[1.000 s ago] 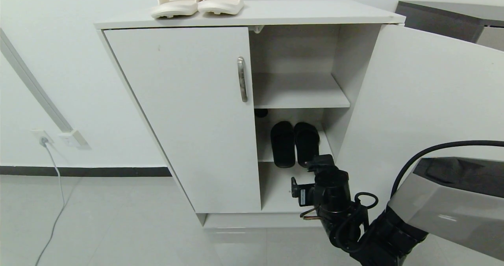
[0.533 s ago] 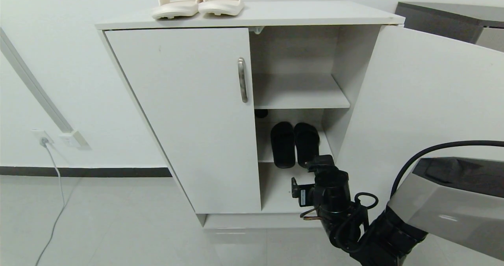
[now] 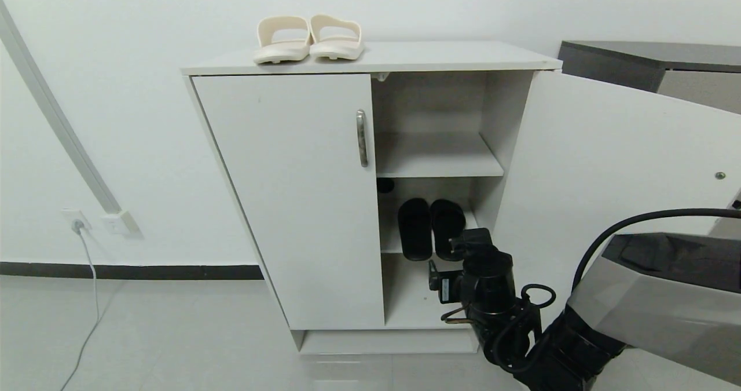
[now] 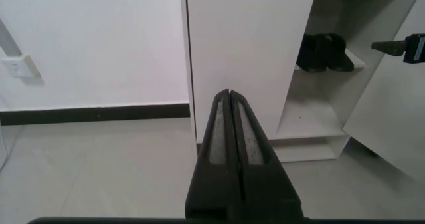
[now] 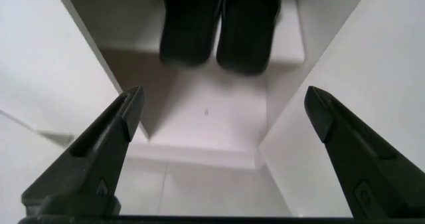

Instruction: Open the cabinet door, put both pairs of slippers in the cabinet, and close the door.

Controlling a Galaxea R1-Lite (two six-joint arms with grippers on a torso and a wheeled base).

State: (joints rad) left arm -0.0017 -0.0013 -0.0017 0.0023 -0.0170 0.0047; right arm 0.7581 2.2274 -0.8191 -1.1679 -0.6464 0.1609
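A white cabinet (image 3: 289, 194) stands against the wall, its left door shut and its right door (image 3: 608, 176) swung wide open. A black pair of slippers (image 3: 431, 229) lies side by side on the middle shelf, also seen as the black slippers (image 5: 219, 24) and black slippers (image 4: 325, 51). A cream pair of slippers (image 3: 310, 37) rests on the cabinet top. My right gripper (image 3: 466, 243) hangs open in front of the lower opening, just below and short of the black pair, its fingers spread wide around nothing (image 5: 222, 101). My left gripper (image 4: 230, 94) is shut and holds nothing, low over the floor, in front of the cabinet's shut left door.
The shut door carries a metal handle (image 3: 361, 138). A grey box (image 3: 648, 61) stands behind the open door at the right. A wall socket with a cable (image 3: 75, 224) hangs at the left, under a slanted conduit. Tiled floor (image 3: 173, 333) lies open before the cabinet.
The whole head picture has shifted: the cabinet now sits lower and looks smaller, so the camera moved. The slippers and doors stay as they were; the right gripper stays open.
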